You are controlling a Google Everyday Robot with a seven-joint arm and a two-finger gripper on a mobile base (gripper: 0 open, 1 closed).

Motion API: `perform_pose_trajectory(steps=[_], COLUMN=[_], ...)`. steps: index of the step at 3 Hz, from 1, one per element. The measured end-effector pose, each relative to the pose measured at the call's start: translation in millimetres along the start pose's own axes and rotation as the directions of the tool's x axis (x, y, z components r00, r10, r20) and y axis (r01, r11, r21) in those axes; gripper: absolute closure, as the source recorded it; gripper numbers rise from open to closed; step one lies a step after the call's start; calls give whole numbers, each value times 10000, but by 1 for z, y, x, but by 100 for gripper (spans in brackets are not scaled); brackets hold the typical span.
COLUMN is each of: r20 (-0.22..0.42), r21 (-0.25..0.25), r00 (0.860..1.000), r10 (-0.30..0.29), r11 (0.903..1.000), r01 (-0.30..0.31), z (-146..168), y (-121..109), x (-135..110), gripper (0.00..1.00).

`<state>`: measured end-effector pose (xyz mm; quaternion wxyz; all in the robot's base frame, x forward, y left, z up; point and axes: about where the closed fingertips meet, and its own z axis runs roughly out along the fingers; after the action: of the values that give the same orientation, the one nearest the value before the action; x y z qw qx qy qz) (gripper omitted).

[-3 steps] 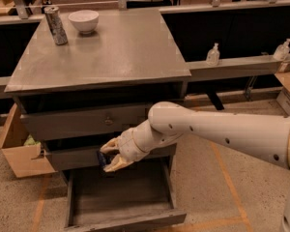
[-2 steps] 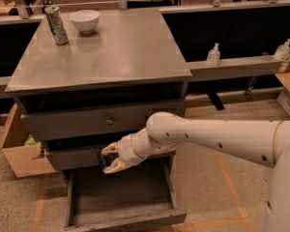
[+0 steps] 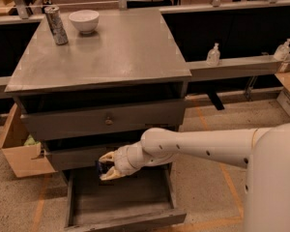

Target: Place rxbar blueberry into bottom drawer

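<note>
Pincer point(image 3: 105, 166) slightly lower now, over the open bottom drawer point(image 3: 125, 200).
It grips one rxbar blueberry point(image 3: 101, 167); one can point(image 3: 56, 25), one bowl point(image 3: 84, 21) on worktop point(image 3: 121, 52).

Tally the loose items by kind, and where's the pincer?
can: 1
bowl: 1
pump bottles: 2
cardboard box: 1
rxbar blueberry: 1, held in the pincer over the open bottom drawer
Total: 6
</note>
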<state>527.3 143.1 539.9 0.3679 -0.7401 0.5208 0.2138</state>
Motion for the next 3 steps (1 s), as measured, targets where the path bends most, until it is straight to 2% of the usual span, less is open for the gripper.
perform_pose_trajectory(steps=[2, 3], r20=[-57, -282], r21=[-42, -197], r00=[9987, 9957], r10=[507, 878], r11=[9987, 9959], r01=[-508, -883], z=[49, 77], y=[34, 51], x=[37, 66], gripper=[100, 100])
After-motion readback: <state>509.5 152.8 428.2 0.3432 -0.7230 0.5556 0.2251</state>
